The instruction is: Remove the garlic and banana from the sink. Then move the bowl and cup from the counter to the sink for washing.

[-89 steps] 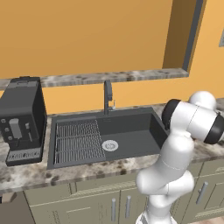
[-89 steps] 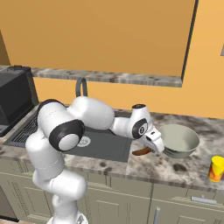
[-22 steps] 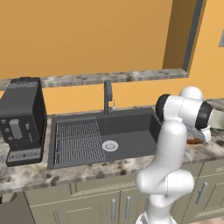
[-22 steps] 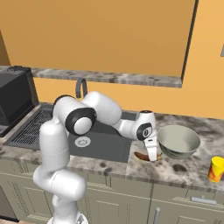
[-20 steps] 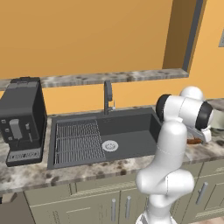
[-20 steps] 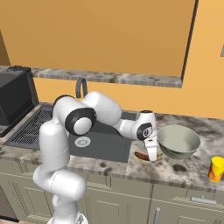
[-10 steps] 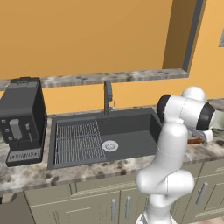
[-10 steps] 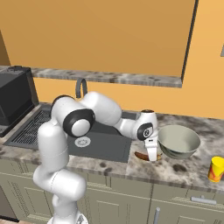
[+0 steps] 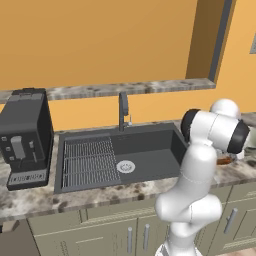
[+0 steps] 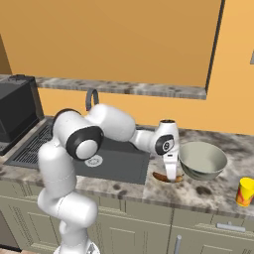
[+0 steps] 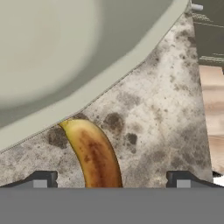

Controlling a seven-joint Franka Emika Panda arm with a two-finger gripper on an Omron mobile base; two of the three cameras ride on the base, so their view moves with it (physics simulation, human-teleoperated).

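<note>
A: Left base view, quick. The sink (image 9: 150, 160) is off to the side of the arm, drain (image 9: 125, 166) in the basin floor, ribbed rack (image 9: 90, 161) beyond it, faucet (image 9: 123, 106) at the back rim. Coffee machine (image 9: 25, 134) at the far end of the tabletop (image 9: 30, 199). The arm's elbow hides the fingers here, so their state can't be told from this side. A sliver of orange-brown shows behind the arm (image 9: 223, 160), too small to call.

B: Right base view?

A: The gripper (image 10: 171, 174) points straight down at the tabletop (image 10: 208, 191), just past the sink (image 10: 124, 166) edge. The banana (image 10: 167, 177) lies flat on the stone directly under the fingers. The bowl (image 10: 202, 160) sits just beside the fingers, on the side away from the sink, upright. The cup (image 10: 244, 192) stands well apart, beyond the bowl near the front edge. Finger spread is hard to read at this size.

B: Hand view?

A: The fingers (image 11: 41, 179) are spread wide, one tip at each lower corner, nothing gripped. The banana (image 11: 95, 154) lies between them on the speckled tabletop (image 11: 162, 113), touching neither tip, its tip end pointing toward the bowl (image 11: 78, 48). The bowl rim is right ahead of the fingers, and the banana's end reaches the rim's edge; can't tell whether they touch.

B: Garlic?

A: Can't place it.
</note>
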